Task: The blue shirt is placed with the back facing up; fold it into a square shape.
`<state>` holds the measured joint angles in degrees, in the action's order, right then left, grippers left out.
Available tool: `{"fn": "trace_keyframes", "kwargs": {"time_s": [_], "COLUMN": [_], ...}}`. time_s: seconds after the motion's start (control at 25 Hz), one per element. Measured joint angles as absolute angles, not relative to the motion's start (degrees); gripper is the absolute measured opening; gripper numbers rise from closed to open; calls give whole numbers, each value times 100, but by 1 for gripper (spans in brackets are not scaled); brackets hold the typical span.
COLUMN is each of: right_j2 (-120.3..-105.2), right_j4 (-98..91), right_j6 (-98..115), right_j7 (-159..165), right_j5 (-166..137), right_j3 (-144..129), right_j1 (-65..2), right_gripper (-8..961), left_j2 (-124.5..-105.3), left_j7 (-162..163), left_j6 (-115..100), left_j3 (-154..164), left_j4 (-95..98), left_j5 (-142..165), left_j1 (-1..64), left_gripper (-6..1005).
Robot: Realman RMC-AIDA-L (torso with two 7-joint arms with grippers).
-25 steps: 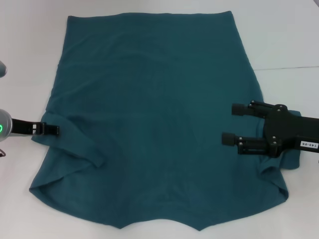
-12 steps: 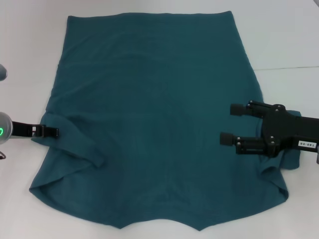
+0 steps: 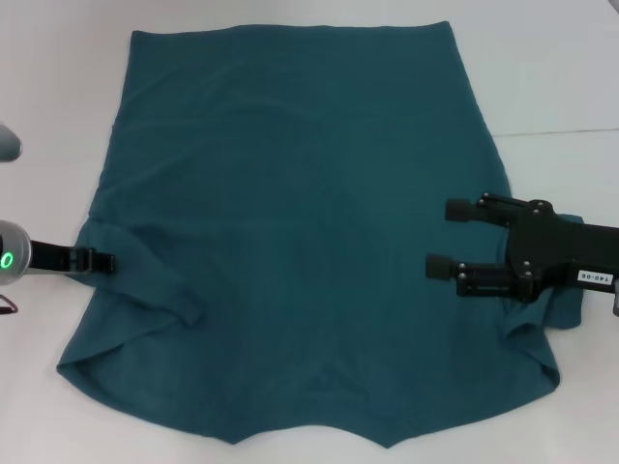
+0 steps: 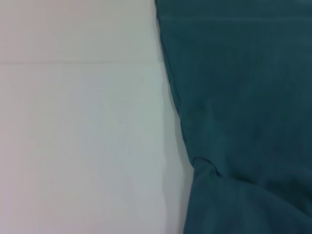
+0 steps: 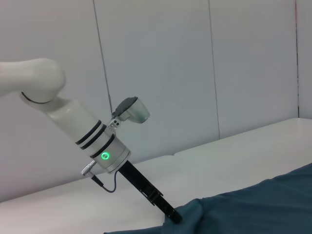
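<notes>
Shirt: dark teal-blue short-sleeved knit T-shirt (image 3: 300,242), spread flat on the white table (image 3: 561,77), hem far from me, neckline edge near; both sleeves already turned in onto the body.
Left pincer: my left gripper (image 3: 97,260), slim and black, low at the shirt's left edge where the tucked sleeve puckers; whether its fingers grip cloth I cannot tell. Over the last second it has sunk a little lower, without moving sideways.
Left wrist view: only the shirt's side edge and white table; no fingers shown.
Fold, left: sleeve flap lies over the body with a raised crease running toward the near edge.
Right pincer: my right gripper (image 3: 447,236), black, jaws wide apart and empty, hovering over the shirt's right side just inside the folded sleeve; it has stayed practically still over the cloth.
Right wrist view: my left arm's tip meeting the cloth edge.
Meaning: by my judgement the left sleeve tuck is still under way and the right arm is waiting; the lengthwise fold remains.
</notes>
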<state>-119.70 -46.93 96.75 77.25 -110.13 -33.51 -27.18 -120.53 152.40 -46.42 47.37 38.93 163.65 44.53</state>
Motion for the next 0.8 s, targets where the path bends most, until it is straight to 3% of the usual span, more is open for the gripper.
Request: {"fn": "trace_keyframes", "kwargs": {"time_s": [0.16, 0.36, 0.8], "right_j2": [-11970, -11976, -11980], "right_j4": [-4693, -4693, -4674], "right_j6": [9664, 9650, 9642], "right_j7": [7725, 7725, 7725], "right_j5": [-11012, -11013, -11012], "right_j3": [-3336, -3330, -3322], "right_j1": [-2723, -2725, -2720], "right_gripper": [916, 916, 916], "left_j2": [-12039, -12040, -12067], "left_j7": [15240, 15240, 15154], "left_j6": [-4647, -4668, -4664], "left_j3": [4737, 4737, 4733], "left_j4": [3782, 3783, 3808], "left_j5": [16362, 16315, 16263], "left_j1": [4498, 4506, 4569], "left_gripper": [745, 485, 253]}}
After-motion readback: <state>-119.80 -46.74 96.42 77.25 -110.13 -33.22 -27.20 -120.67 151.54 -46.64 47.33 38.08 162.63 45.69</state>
